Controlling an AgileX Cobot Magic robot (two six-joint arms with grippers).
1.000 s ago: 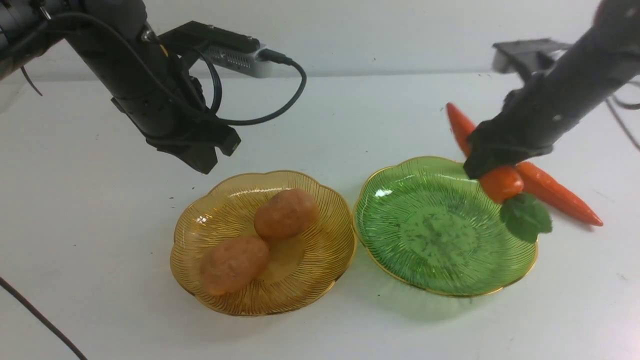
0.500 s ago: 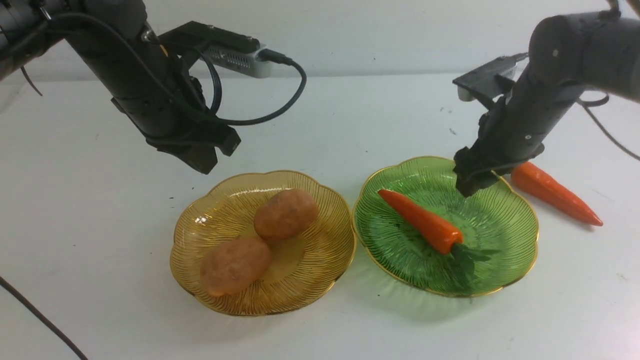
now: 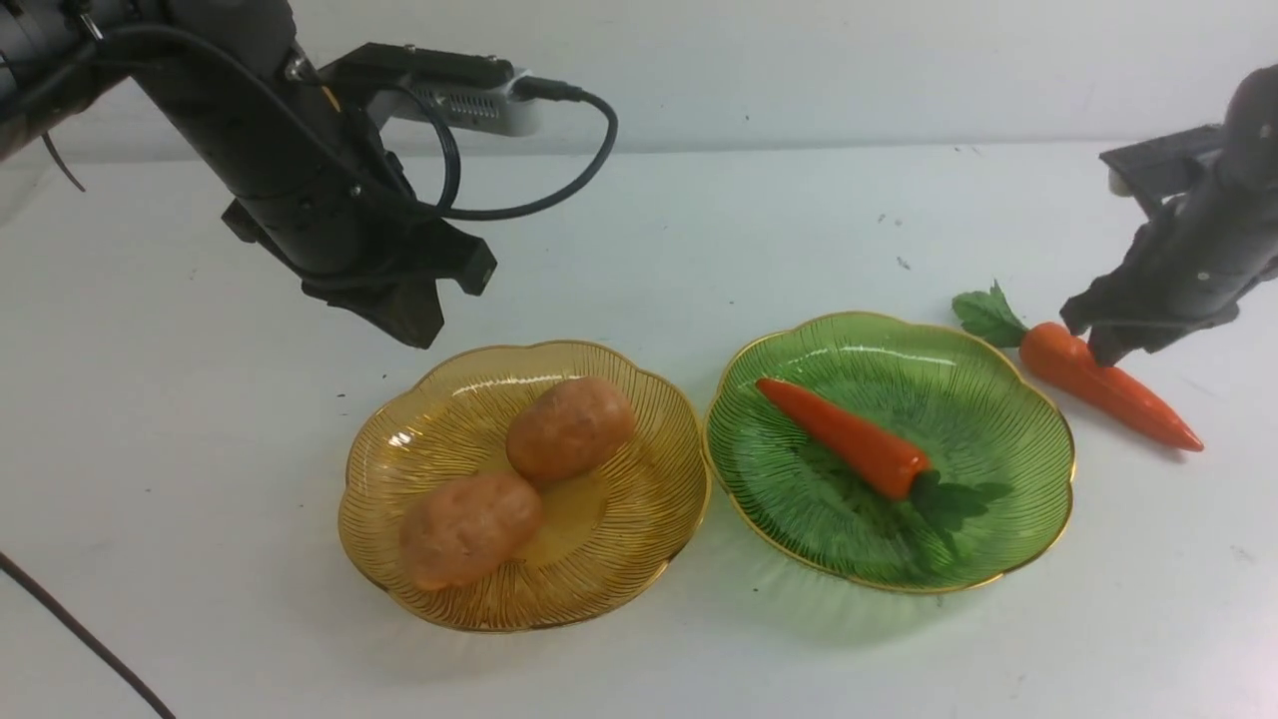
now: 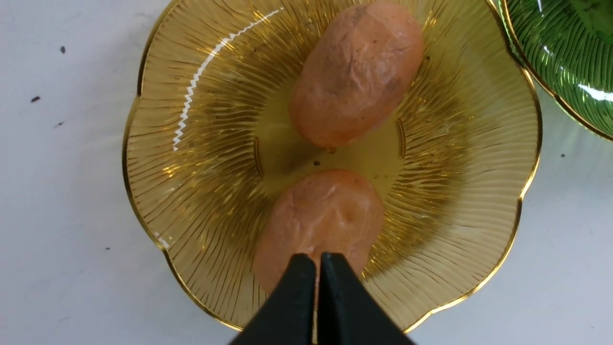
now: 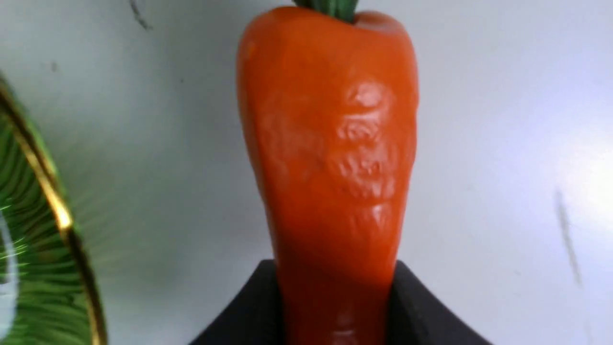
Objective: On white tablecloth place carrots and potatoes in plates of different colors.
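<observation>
Two potatoes (image 3: 571, 426) (image 3: 469, 527) lie in the amber-yellow plate (image 3: 639, 559) on the white tablecloth (image 3: 200, 449). One carrot (image 3: 844, 439) lies in the green plate (image 3: 998, 559). The second carrot (image 3: 1118, 394) lies on the cloth right of the green plate, leaves pointing away. My right gripper (image 3: 1098, 350) is coming down over this carrot's thick part; in the right wrist view the carrot (image 5: 330, 143) sits between both fingers. My left gripper (image 3: 409, 325) is shut and empty, above the far left of the amber plate; in the left wrist view its tips (image 4: 316, 261) overlap a potato (image 4: 325, 215).
The two plates stand side by side, rims almost touching. A black cable (image 3: 80, 629) crosses the cloth at the near left. The green plate's rim (image 5: 57, 211) lies close beside the second carrot.
My right gripper let the first carrot go into the green plate, then moved right and down toward the second carrot. The left arm barely shifted.
</observation>
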